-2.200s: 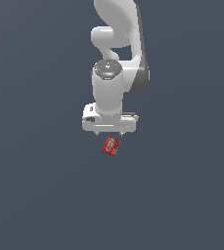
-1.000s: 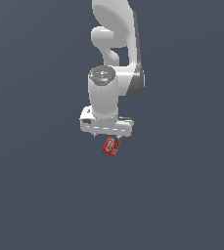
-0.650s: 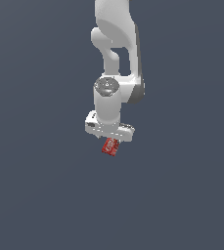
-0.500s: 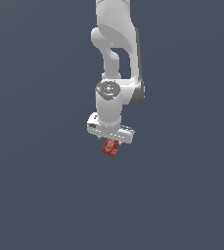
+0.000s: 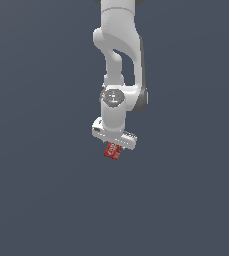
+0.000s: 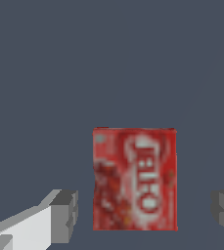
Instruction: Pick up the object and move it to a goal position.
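Note:
The object, a small red box (image 5: 112,150) with whitish lettering on top, lies flat on the dark grey surface. The white gripper (image 5: 114,144) hangs straight over it, its hand turned at a slant and covering the box's far end. In the wrist view the red box (image 6: 134,178) sits between the two grey fingertips (image 6: 65,214), with a visible gap on each side. The gripper (image 6: 145,211) is open and touches nothing.
Only the uniform dark grey surface (image 5: 41,190) surrounds the box. The white arm (image 5: 118,55) rises from the hand to the upper edge of the exterior view.
The hand has come down closer to the box and its wrist has turned a little. The box has stayed where it was.

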`<state>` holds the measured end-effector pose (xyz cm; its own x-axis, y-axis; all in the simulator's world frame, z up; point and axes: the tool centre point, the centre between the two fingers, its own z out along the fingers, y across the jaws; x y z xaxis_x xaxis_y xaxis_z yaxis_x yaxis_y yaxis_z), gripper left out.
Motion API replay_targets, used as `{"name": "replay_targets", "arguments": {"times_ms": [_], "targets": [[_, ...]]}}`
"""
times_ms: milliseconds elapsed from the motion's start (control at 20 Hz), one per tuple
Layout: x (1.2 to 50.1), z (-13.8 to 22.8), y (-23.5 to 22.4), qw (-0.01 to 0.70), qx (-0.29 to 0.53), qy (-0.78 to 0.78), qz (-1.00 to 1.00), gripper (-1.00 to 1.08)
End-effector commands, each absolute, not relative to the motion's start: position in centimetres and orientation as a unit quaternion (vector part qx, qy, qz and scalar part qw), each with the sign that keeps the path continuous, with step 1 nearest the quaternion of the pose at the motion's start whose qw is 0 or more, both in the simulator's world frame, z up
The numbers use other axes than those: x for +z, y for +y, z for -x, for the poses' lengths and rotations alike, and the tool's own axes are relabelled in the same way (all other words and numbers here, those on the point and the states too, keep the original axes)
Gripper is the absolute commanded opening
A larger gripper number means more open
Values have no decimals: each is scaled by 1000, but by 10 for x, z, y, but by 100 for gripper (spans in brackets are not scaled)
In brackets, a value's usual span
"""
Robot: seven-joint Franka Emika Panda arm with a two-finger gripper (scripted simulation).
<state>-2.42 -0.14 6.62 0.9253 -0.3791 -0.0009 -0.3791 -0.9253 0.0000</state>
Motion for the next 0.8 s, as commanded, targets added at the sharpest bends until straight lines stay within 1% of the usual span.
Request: {"name": "replay_targets", "arguments": {"times_ms": [0,250,750], "targets": [[66,24,-1,0,0,193,981,100],[58,24,-1,0,0,194,981,100],[18,25,-1,0,0,196,981,100]]}}
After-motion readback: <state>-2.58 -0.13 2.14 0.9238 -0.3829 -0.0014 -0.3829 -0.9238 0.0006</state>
